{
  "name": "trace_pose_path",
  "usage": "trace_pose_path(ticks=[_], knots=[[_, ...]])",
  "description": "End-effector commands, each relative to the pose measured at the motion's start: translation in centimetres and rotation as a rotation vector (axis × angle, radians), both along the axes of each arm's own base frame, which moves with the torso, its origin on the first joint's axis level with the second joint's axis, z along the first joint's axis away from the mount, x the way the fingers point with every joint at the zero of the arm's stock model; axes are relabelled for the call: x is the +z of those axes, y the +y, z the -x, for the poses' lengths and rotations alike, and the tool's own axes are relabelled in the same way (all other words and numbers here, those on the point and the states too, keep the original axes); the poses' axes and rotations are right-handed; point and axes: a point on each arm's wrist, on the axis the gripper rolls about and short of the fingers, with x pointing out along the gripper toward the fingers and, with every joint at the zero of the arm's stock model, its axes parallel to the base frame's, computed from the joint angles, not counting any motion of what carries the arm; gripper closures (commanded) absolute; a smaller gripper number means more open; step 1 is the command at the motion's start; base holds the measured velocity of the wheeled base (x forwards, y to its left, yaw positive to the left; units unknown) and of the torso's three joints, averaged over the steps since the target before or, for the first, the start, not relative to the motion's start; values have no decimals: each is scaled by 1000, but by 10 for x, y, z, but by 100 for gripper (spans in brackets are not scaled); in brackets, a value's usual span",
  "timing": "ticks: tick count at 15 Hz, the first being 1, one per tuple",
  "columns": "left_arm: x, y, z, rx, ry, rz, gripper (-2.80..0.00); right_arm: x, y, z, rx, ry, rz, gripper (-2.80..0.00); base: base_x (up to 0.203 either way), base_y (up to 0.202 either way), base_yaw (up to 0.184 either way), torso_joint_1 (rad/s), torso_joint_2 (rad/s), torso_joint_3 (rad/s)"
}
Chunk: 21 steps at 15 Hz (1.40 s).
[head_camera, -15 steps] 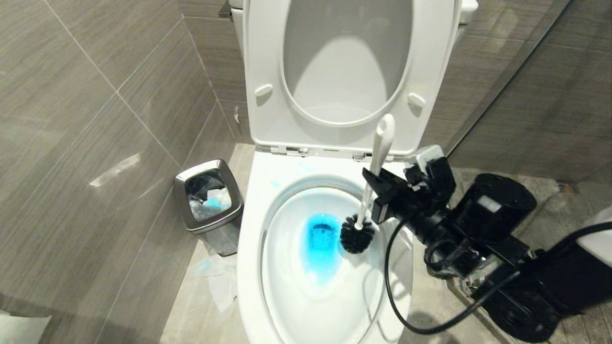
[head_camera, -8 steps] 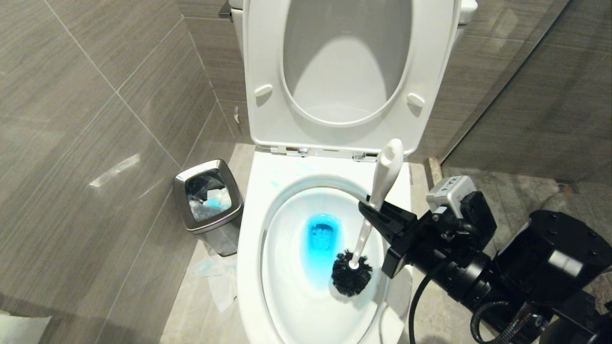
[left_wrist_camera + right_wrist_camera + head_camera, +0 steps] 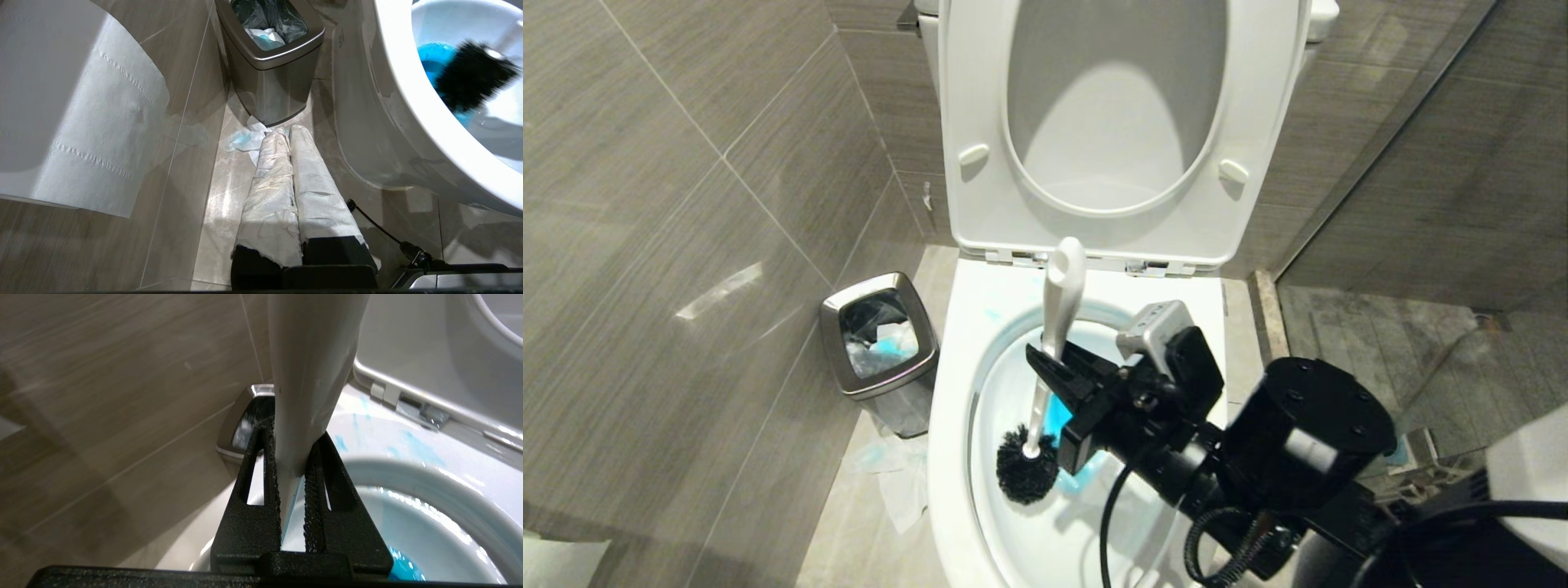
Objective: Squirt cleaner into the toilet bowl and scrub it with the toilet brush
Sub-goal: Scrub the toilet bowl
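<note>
Tiled bathroom floor; scrubbing is proceeding.
Right tool point(image 3: 1045, 363) is clamping the toilet brush point(image 3: 1045, 367) mid-handle, bristles working inside the toilet bowl point(image 3: 947, 408) beside blue cleaner point(image 3: 433, 61); handle looks light, stiff, slippery. Left tool point(image 3: 288, 134) is sitting closed, idle.

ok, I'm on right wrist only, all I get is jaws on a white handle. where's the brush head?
Observer: Head view shows the toilet brush with its black bristle head low in the toilet bowl, against the wall on the bin's side.
Operator: right gripper placement on the handle?
Observer: The right gripper clamps it about midway, with the rounded tip sticking up above.
Operator: cleaner in yet?
Observer: Yes, the cleaner has tinted the water blue beside the bristles.
Operator: left arm?
Observer: The left gripper is shut, pointing at the floor beside the steel bin.
</note>
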Motion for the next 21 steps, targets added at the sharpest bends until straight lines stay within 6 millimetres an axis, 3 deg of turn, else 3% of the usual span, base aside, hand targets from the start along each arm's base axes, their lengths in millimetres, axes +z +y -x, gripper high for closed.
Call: trace_pose_path(ticks=[1, 3, 9, 13, 17, 21], knots=[[0, 0, 0, 0, 0, 0, 0, -15, 32, -26, -15, -13, -24, 0, 0, 0, 0, 0, 0, 0], [0, 0, 0, 0, 0, 0, 0, -19, 42, -49, -96, -13, -53, 0, 0, 0, 0, 0, 0, 0], [0, 0, 0, 0, 0, 0, 0, -26, 10, -104, -252, -29, -55, 0, 0, 0, 0, 0, 0, 0], [0, 0, 0, 0, 0, 0, 0, -31, -22, -118, -336, -17, -14, 0, 0, 0, 0, 0, 0, 0], [0, 0, 0, 0, 0, 0, 0, -24, -49, -94, -348, 10, 36, 0, 0, 0, 0, 0, 0, 0], [0, 0, 0, 0, 0, 0, 0, -20, -69, -44, -301, 57, 95, 0, 0, 0, 0, 0, 0, 0]])
